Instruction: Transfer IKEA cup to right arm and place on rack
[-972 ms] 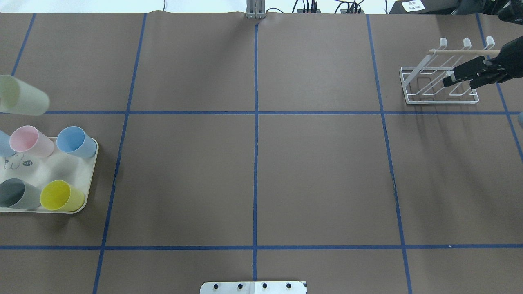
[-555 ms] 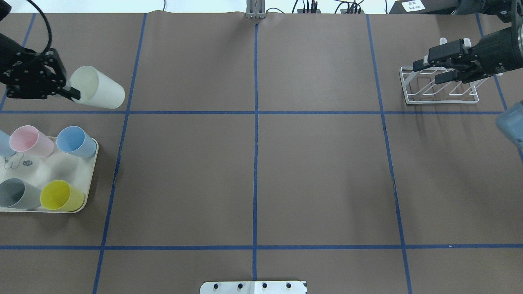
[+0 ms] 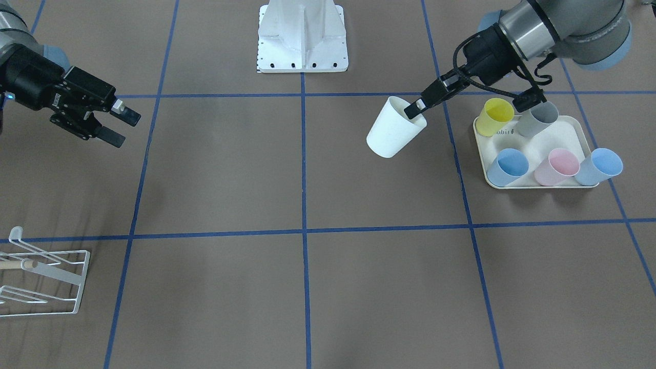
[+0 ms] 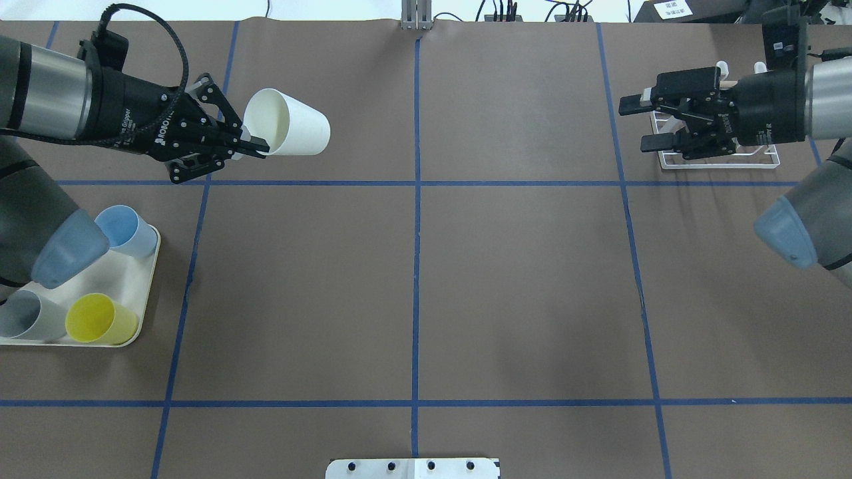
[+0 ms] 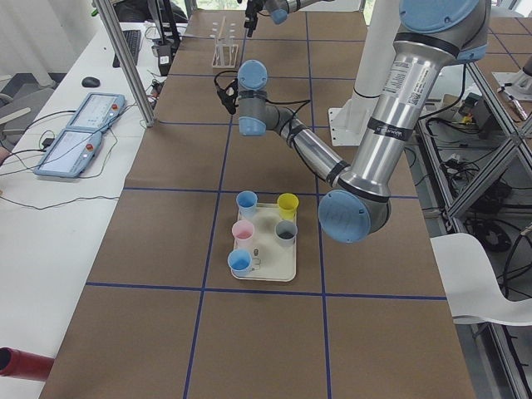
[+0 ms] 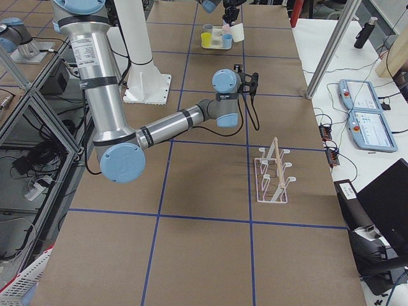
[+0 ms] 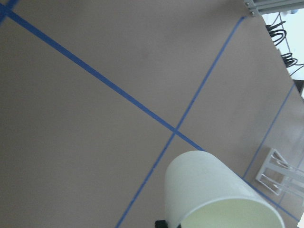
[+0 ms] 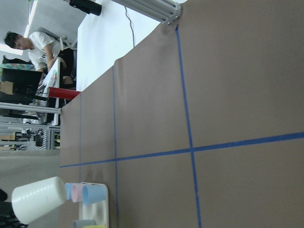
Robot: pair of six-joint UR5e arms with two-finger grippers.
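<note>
My left gripper [image 4: 256,143] is shut on the rim of a white IKEA cup [image 4: 289,123] and holds it on its side above the table, left of the middle, mouth toward the gripper. The front-facing view shows the same cup [image 3: 392,130] and gripper [image 3: 415,107], one finger inside the rim. The cup also shows at the bottom of the left wrist view [image 7: 213,194]. My right gripper [image 4: 636,123] is open and empty, pointing left toward the cup from the far right, also seen in the front-facing view [image 3: 125,128]. The white wire rack [image 4: 719,161] stands partly hidden behind it.
A cream tray [image 4: 150,286] at the left edge holds a blue cup [image 4: 123,229], a yellow cup [image 4: 100,319] and a grey cup [image 4: 26,313]; my left arm covers the others. The robot's base plate [image 4: 413,468] sits at the near edge. Blue tape lines grid the brown table.
My left gripper has carried the white cup right, away from the tray. My right gripper has moved left from over the rack and stays open.
</note>
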